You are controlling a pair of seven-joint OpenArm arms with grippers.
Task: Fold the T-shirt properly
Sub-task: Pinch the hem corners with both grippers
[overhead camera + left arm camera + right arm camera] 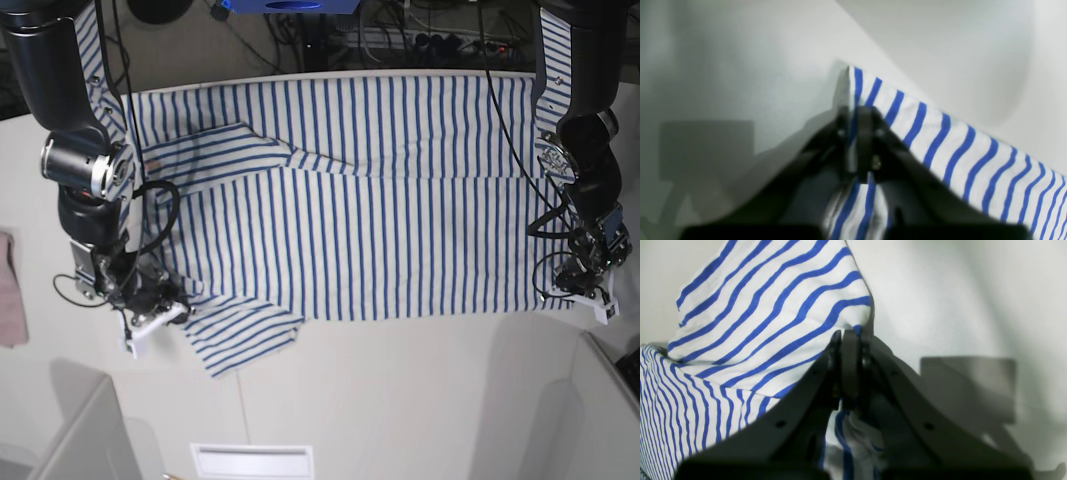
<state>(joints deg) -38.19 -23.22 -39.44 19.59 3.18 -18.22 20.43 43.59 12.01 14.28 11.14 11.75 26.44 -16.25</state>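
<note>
The T-shirt (380, 200), white with thin blue stripes, lies spread flat across the white table (400, 400); a small orange tag (152, 163) shows on its far-left sleeve. In the base view my left gripper (583, 283) sits at the shirt's near-right corner. The left wrist view shows this gripper (857, 115) shut on the T-shirt (957, 146), striped cloth running between the fingers. My right gripper (165, 300) is at the near-left sleeve area. Up close, that gripper (848, 340) is shut on a raised fold of the T-shirt (766, 306).
A pink cloth (10, 290) lies at the table's left edge. Cables and a blue object (290, 5) crowd the back edge. Grey panels (80, 430) stand at the near left and near right, with a white slotted plate (250, 460) between them.
</note>
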